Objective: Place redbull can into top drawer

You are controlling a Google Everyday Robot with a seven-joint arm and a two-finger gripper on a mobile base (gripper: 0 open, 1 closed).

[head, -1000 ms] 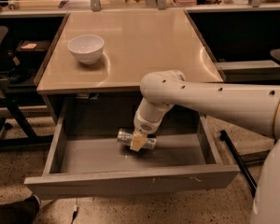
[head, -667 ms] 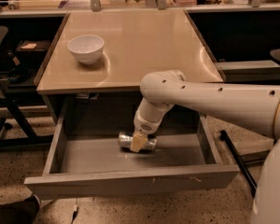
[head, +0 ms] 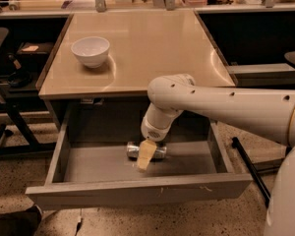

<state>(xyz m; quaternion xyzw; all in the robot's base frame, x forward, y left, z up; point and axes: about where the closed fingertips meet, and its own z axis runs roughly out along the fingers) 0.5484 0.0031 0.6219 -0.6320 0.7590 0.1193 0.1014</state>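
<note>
In top drawer (head: 137, 190), mid-back: redbull can (head: 160, 152) on side, claw (head: 146, 155) over it; bowl (head: 90, 50) on desk (head: 152, 48), left.

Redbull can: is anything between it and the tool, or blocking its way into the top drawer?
Nothing visible. The redbull can lies on its side on the floor of the open top drawer, near the back wall. The tool is directly at the can, partly covering it, with nothing between them.
</note>
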